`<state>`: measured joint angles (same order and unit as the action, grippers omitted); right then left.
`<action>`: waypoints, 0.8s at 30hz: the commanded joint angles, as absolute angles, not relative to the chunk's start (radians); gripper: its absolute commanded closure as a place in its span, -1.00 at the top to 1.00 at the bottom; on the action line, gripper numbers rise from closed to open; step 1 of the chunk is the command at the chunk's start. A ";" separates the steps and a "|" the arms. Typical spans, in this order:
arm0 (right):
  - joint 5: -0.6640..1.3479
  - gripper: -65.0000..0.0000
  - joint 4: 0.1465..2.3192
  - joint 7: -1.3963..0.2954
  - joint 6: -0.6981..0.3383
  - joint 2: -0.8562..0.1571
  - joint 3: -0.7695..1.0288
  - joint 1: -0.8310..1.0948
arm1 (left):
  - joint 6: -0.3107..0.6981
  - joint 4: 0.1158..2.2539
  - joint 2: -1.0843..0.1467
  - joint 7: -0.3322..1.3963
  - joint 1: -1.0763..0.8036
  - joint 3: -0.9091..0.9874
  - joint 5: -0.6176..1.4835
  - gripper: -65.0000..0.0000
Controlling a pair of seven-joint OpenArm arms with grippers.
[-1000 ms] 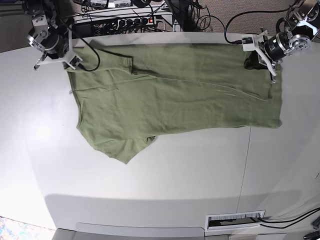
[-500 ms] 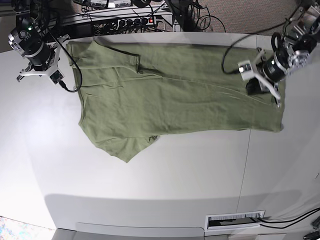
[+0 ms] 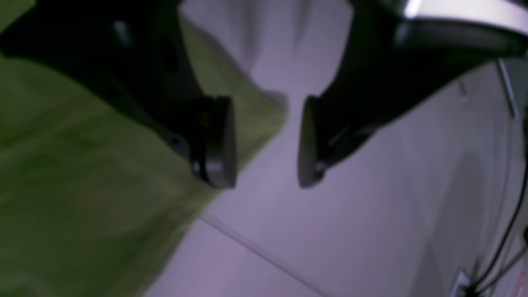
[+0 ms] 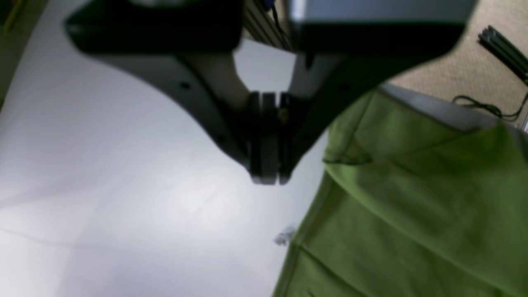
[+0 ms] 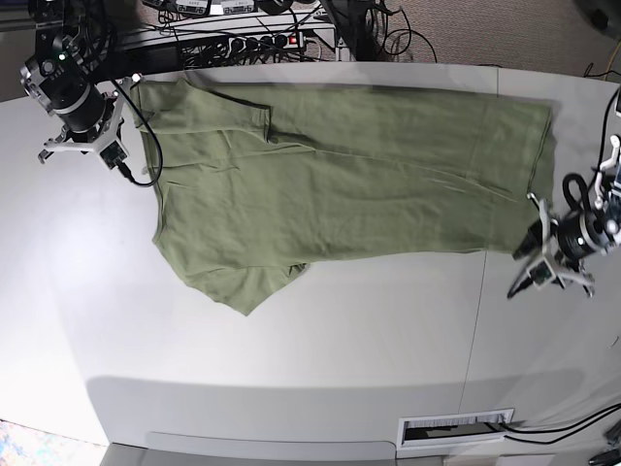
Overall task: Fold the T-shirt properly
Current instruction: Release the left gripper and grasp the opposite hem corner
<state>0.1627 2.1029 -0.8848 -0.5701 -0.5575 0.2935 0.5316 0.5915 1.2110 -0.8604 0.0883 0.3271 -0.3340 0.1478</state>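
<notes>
The sage-green T-shirt lies spread flat across the back half of the table, with one sleeve pointing toward the front. My left gripper hovers just off the shirt's front right corner. In the left wrist view this gripper is open with a corner of the shirt and bare table between its pads, and the rest of the shirt lies to its left. My right gripper sits beside the shirt's back left corner. The right wrist view shows that gripper shut on nothing, over bare table, with the shirt to its right.
Cables and a power strip run along the table's back edge. A seam crosses the table on the right, and a slotted vent sits at the front edge. Carpet shows beyond the table.
The left gripper has opened, let go of the shirt's right hem and moved toward the front right. The hem now lies flat at the back right. The right gripper has moved left, off the shirt.
</notes>
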 commanded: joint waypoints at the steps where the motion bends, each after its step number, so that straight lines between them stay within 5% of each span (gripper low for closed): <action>1: 0.165 -1.00 2.117 -0.870 -0.562 -0.574 0.302 0.529 | 0.595 1.191 -0.867 0.070 0.379 -0.324 0.157 -0.19; 5: 0.165 -1.00 2.117 -0.870 -0.562 -0.574 0.302 0.529 | 0.698 1.088 -0.806 0.049 0.462 -0.324 0.104 -0.19; 17: 0.164 -1.00 2.117 -0.862 -0.564 -0.574 0.302 0.529 | 0.580 0.838 -0.749 0.043 0.509 -0.324 0.123 -0.19; 24: 0.164 -1.00 2.117 -0.861 -0.564 -0.576 0.302 0.529 | 0.629 0.728 -0.785 0.066 0.559 -0.324 0.210 -0.19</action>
<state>0.1623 2.1029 -0.8810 -0.5697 -0.5594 0.2935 0.5316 0.6300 0.7200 -0.7601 0.0803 0.5289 -0.3344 0.2050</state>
